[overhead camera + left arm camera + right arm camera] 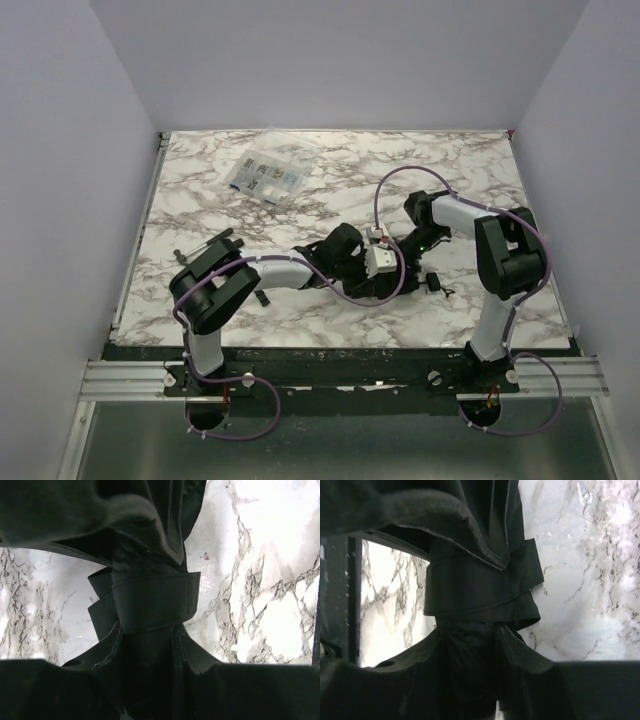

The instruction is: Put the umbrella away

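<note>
The umbrella [374, 288] lies at the middle of the marble table [470, 170], mostly hidden under both wrists; its small black handle [434, 282] pokes out to the right. In the left wrist view the folded dark canopy, with its strap [152, 602] wrapped round it, runs between the fingers [235, 690]. My left gripper [150, 680] [357, 276] is shut on that bundle. The right wrist view shows the same wrapped strap [480, 590] from the other side, and my right gripper [475, 680] [392, 276] is opening around the fabric just below it.
A clear plastic compartment box [264, 176] lies at the back left of the table. A small black-handled tool [205, 245] rests near the left edge beside the left arm. Pale walls close in the table on three sides.
</note>
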`<state>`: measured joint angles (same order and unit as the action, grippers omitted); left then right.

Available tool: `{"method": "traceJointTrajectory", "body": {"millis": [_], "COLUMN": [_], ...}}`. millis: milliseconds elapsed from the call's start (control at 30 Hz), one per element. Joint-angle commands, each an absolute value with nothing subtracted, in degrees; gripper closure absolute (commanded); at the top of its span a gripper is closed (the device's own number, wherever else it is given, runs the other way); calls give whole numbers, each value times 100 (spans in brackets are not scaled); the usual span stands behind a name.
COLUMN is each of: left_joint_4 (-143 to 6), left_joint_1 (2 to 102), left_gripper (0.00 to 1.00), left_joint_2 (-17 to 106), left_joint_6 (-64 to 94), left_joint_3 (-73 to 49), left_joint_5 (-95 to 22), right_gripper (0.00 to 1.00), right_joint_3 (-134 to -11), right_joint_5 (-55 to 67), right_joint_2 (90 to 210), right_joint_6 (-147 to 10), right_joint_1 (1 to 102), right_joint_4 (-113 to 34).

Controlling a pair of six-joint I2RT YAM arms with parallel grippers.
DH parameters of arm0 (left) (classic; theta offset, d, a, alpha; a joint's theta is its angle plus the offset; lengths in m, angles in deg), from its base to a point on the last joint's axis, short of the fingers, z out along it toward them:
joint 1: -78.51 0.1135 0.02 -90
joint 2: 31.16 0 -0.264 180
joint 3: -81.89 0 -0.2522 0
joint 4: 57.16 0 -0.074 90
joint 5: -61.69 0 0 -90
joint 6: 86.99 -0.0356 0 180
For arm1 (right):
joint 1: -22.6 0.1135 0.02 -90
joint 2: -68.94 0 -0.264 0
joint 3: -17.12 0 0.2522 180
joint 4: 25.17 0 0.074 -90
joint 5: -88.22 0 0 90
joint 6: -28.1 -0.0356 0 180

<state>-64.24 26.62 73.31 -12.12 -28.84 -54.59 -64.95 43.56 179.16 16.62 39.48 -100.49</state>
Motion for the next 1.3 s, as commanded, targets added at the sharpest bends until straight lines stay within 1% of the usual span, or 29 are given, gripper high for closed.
{"method": "traceJointTrajectory", "body": {"millis": [0,33,67,133,167,200,300,333,400,533,667,767,900,1267], "left_joint_4": [-7081,-7175,-7233,-7249,-7288,-7338,-7581,-7657,-7821,-8043,-8094,-8103,-8123,-8143], "left_joint_1": [2920,2977,3049,3212,3290,3348,3509,3548,3663,3875,4024,4074,4080,4080], "left_gripper": [95,95,95,95,96,95,96,96,96,96,96,96,96,96], "left_joint_2": [7892,7958,8047,8229,8335,8425,8730,8812,9032,9359,9536,9613,9667,9769], "left_joint_6": [-792,-701,-594,-367,-260,-187,-15,12,147,461,654,778,865,967], "left_joint_3": [-3199,-3229,-3245,-3261,-3244,-3209,-3031,-2955,-2804,-2573,-2473,-2410,-2337,-2194], "left_joint_5": [-5769,-5840,-5946,-6162,-6251,-6325,-6602,-6696,-6870,-7300,-7547,-7657,-7734,-7837], "right_gripper": [53,49,39,31,25,22,19,16,13,1,1,1,0,1], "right_joint_3": [-6527,-6655,-6757,-6910,-6947,-6950,-6815,-6690,-6388,-5440,-4448,-3770,-3251,-2721], "right_joint_5": [3731,3897,4034,4321,4437,4530,4774,4867,5013,5208,5222,5074,4860,4388], "right_joint_2": [18139,18046,17956,17676,17535,17363,16848,16615,16175,15303,14760,14499,14350,14506], "right_joint_6": [1139,1130,1146,1246,1334,1452,2014,2242,2721,3833,4235,3822,3417,3292], "right_joint_1": [3817,3727,3669,3528,3473,3416,3314,3283,3269,3270,3275,3336,3417,3851], "right_joint_4": [-9709,-9736,-9767,-9816,-9824,-9823,-9800,-9771,-9619,-9107,-8170,-7070,-5900,-5133]}}
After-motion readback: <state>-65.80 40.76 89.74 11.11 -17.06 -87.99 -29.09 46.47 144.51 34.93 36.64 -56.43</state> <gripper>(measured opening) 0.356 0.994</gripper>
